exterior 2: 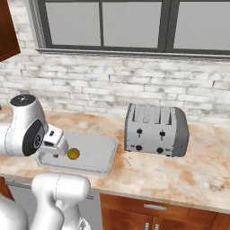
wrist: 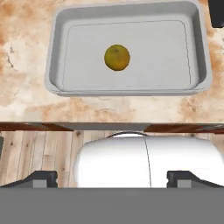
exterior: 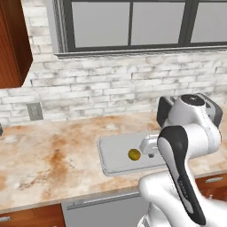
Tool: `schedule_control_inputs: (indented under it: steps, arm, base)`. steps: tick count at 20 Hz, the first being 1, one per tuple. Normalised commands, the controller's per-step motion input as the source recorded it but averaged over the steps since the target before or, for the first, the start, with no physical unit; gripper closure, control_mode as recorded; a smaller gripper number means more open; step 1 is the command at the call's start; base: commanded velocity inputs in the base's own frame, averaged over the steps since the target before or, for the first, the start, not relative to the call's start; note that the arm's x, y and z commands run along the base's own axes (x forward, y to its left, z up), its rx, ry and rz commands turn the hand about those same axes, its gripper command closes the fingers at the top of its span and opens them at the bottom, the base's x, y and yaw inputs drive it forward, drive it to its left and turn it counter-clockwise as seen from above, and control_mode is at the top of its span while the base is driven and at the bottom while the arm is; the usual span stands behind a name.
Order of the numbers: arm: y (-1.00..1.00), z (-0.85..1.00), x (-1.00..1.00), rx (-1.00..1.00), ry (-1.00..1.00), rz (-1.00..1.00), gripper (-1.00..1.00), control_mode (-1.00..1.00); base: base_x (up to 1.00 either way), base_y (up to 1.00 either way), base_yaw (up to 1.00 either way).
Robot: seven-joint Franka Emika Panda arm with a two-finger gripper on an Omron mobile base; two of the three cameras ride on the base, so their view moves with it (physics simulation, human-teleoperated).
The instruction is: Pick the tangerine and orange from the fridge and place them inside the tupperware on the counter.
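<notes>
One small round orange-yellow fruit (wrist: 117,57) is lying loose in the tupperware (wrist: 65,26), left of the tray's middle in the hand view; whether it is the tangerine or the orange is hard to tell. The tupperware is sitting on the beige marbled surface (exterior: 48,155), near its front edge, with the silver toaster (exterior 2: 156,130) standing just beside it to the right. Behind them a whitewashed brick wall (exterior 2: 90,92) is running under a dark-framed window (exterior 2: 134,22), and an outlet plate (exterior: 34,111) is showing on the wall to the left. Brown cabinet fronts (exterior 2: 152,211) are lining the space below the surface. The gripper (wrist: 112,178) is hovering in front of the tray with its jaws spread wide apart, holding nothing. The arm's white body is covering the tray's right part in the left base view and its left end in the right base view.
</notes>
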Motion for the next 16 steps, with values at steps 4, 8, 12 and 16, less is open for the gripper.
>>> schedule_control_inputs:
  steps: [4,8,12,16]
  arm:
    - [-0.16,-0.14,-0.63,0.0,0.0,-0.09,-1.0,-1.0]
    - [0.0,0.0,0.0,0.0,0.0,0.0,-1.0,1.0]
    - [0.0,0.0,0.0,0.0,0.0,0.0,-1.0,1.0]
    - [0.0,0.0,0.0,0.0,0.0,0.0,-1.0,1.0]
  base:
    - [0.0,0.0,0.0]
    - [-0.73,-0.21,-0.01]
    - [-0.82,-0.01,0.15]
    - [-0.91,0.0,0.49]
